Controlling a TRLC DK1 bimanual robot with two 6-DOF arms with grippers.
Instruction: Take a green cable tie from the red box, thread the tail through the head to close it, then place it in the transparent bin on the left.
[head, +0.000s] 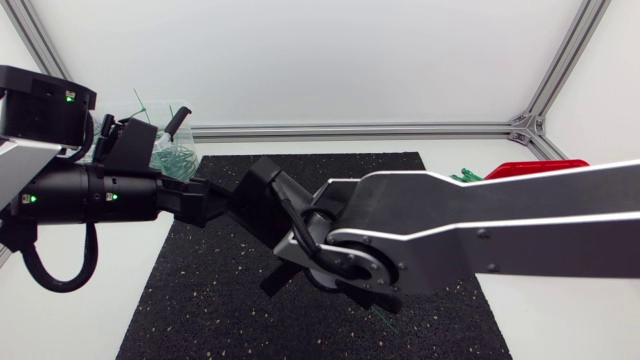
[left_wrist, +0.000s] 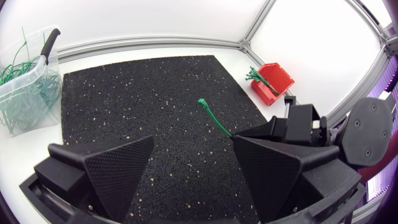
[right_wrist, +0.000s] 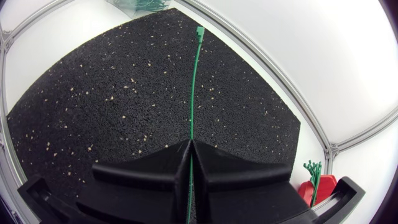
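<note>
Our right arm (head: 480, 225) fills the near side of the head view, crossing in over the black mat (head: 200, 300) toward the middle. Its pincer (right_wrist: 190, 144) is clamped tight on a green cable tie (right_wrist: 194, 81), both fingers pressed against the strap from either side. The tie runs straight out ahead of the fingers above the mat, with its square head at the far end, unthreaded. Our left arm (head: 90, 195) comes in low from the other side to meet it. The left pincer (left_wrist: 194, 140) stands wide apart and holds nothing. From the left wrist, the tie (left_wrist: 214, 116) slants up just ahead of one of its fingers; we cannot tell whether they touch. The red box (left_wrist: 273, 81) sits on the white counter (left_wrist: 25, 152) beyond the mat's edge, with spare ties (left_wrist: 252, 76) poking from it. The transparent bin (left_wrist: 28, 93) stands off the mat's opposite side, holding a tangle of green ties.
</note>
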